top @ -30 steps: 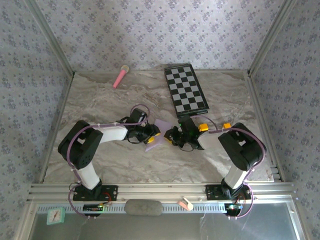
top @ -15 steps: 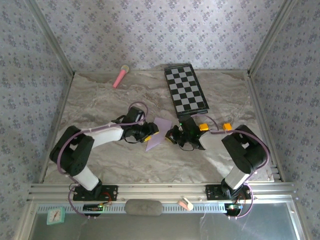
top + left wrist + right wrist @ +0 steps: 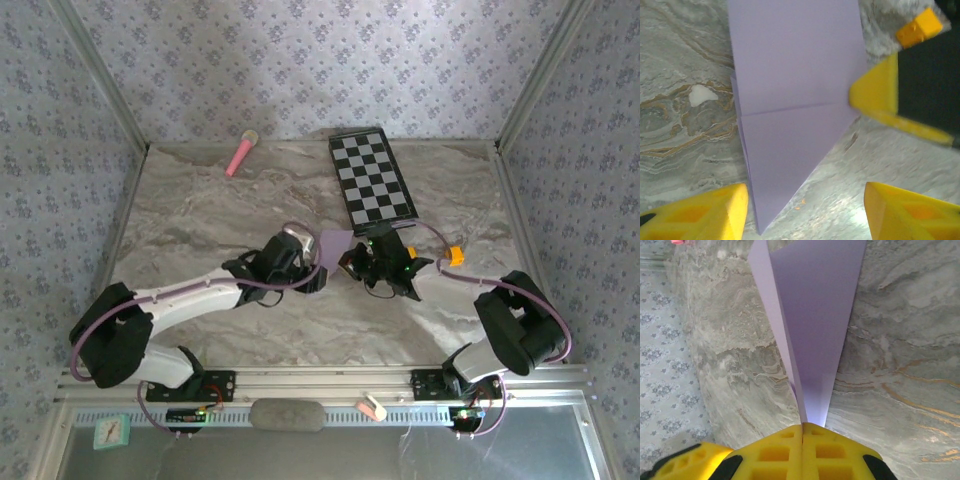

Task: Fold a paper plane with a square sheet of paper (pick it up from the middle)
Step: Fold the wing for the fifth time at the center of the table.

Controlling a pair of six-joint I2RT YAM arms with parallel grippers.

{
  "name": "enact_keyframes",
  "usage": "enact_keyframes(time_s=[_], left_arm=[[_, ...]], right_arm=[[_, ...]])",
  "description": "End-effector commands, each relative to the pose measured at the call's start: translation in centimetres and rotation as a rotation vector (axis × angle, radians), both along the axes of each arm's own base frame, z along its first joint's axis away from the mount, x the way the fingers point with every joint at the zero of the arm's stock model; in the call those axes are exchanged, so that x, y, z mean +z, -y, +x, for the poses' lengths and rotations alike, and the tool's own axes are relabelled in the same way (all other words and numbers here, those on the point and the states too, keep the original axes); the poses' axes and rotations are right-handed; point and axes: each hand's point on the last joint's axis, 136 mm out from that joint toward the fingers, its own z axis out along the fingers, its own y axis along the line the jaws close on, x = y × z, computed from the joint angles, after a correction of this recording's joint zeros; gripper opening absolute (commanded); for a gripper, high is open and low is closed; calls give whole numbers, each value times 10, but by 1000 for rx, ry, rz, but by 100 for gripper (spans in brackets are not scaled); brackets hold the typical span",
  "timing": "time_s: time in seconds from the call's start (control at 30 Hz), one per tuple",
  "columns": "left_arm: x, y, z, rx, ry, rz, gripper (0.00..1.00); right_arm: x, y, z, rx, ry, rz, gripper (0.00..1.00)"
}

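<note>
**A:** Entry one, the task's thing?

**B:** We list the lilac sheet of paper [image 3: 333, 243] at the middle of the tabletop [image 3: 200, 200], just off the near left corner of the checkered board [image 3: 372, 178]. It is already creased, with stacked layers, one cross-fold and one end tapering to a point.

**A:** Entry two, the fingers?

**B:** The right fingers [image 3: 775, 452] are pressed together on the sheet's edge, pinching a raised flap. The left fingers [image 3: 700, 215] are spread wide and hold nothing; the pointed tip hangs between them above the marble. From the left wrist we also note one yellow right finger touching the sheet's long edge.

**A:** Step in hand?

**B:** We judge it mid-fold: some folds are made, but the narrow dart is not yet formed. The right side seems to be holding up the sheet, and the left side looks placed to press.

**A:** What does the next move call for?

**B:** In our view, once the sheet is back on the marble, the left fingers should come down on the flat part to pin it. The right fingers could then lay the flap over along the centre line without dragging the thin sheet. We see the risks as slipping or a skewed crease.

**A:** Containers and contents?

**B:** We have none to enter; the sheet sits in nothing. We also log a pink microphone-like stick [image 3: 241, 152] near the far left corner, well apart.
</note>
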Motion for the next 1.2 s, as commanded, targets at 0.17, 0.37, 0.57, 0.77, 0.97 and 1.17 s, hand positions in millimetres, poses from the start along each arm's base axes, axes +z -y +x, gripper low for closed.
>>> enact_keyframes(time_s=[0.17, 0.37, 0.57, 0.77, 0.97, 1.17], left_arm=[[-15, 19, 1, -206, 278, 168, 62], [-24, 42, -2, -307, 355, 149, 59], [-31, 41, 10, -278, 432, 189, 57], [-43, 39, 11, -280, 436, 207, 52], [-48, 35, 10, -281, 440, 213, 42], [-52, 33, 7, -281, 431, 209, 34]], right_arm=[[13, 2, 6, -44, -35, 40, 0], [14, 2, 7, -54, -56, 69, 0], [13, 3, 6, -62, -75, 86, 0], [13, 4, 6, -65, -87, 92, 0], [11, 5, 5, -70, -98, 91, 1], [10, 6, 5, -72, -106, 91, 2]])
